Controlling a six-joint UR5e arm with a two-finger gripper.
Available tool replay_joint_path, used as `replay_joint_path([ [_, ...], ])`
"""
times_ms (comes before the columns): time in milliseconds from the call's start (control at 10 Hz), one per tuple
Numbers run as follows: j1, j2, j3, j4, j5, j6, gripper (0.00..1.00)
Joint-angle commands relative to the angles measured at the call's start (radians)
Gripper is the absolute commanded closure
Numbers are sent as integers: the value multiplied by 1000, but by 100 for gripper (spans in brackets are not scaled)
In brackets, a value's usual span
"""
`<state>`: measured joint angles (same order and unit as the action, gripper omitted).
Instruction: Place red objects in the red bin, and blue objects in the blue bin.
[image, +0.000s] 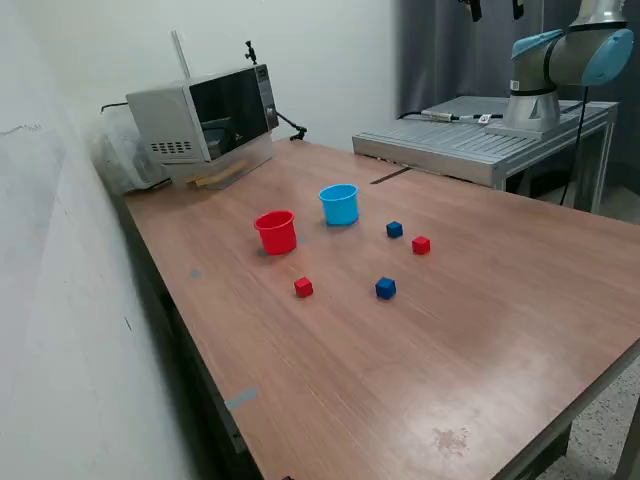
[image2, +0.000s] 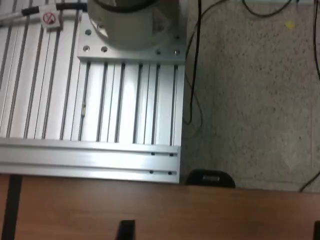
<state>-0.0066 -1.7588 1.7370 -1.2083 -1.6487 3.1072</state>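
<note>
1. The table (image: 500, 330) is carrying all task items. In the wrist view its wood edge (image2: 165, 210) is lying directly under the jaws.
2. The ribbed plate (image: 470, 140) is adjoining the table. In the wrist view the plate (image2: 100, 100) is lying just beyond the table edge, ahead of the jaws.
3. The microwave (image: 205, 120) is standing at the table's far corner, well apart from the jaws.
4. The arm base (image: 535, 100) is sitting on the plate.
5. The gripper (image2: 221, 232) is showing only as two dark fingertips (image2: 125, 230) at the frame edge of the wrist view. The jaws are standing released, wide apart, with only bare table between them.
6. The red cup (image: 276, 232) is standing upright, mouth up, well apart from the jaws and outside the wrist view.
7. The blue cup (image: 340, 204) is standing upright near the red cup, not touching it, also well apart from the jaws.
8. A blue cube (image: 394, 229) is lying near the blue cup. A red cube (image: 421, 245) is lying just beside it.
9. A second red cube (image: 303, 287) is lying near the red cup. A second blue cube (image: 386, 288) is lying apart from it.
10. All four cubes are resting on the table outside the cups, and none is lying between or near the jaws.
</note>
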Motion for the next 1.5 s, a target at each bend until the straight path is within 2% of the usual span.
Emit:
replay_joint_path([
  [0,54,28,-39,-175,0,5,0],
  [100,124,73,-40,-228,-8,5,0],
  [200,199,157,-43,-278,-35,7,0],
  [300,241,204,-54,-336,-40,10,0],
  [400,253,228,-80,-411,-36,8,0],
  [600,282,350,-230,-438,-33,36,0],
  [700,296,398,-273,-483,-13,45,0],
  [800,315,424,-295,-579,-6,45,0],
  [900,316,508,-354,-615,-9,48,0],
  [1000,315,582,-384,-622,-10,48,0],
  [1200,309,675,-386,-728,-9,48,0],
  [1400,301,787,-440,-799,-10,79,0],
])
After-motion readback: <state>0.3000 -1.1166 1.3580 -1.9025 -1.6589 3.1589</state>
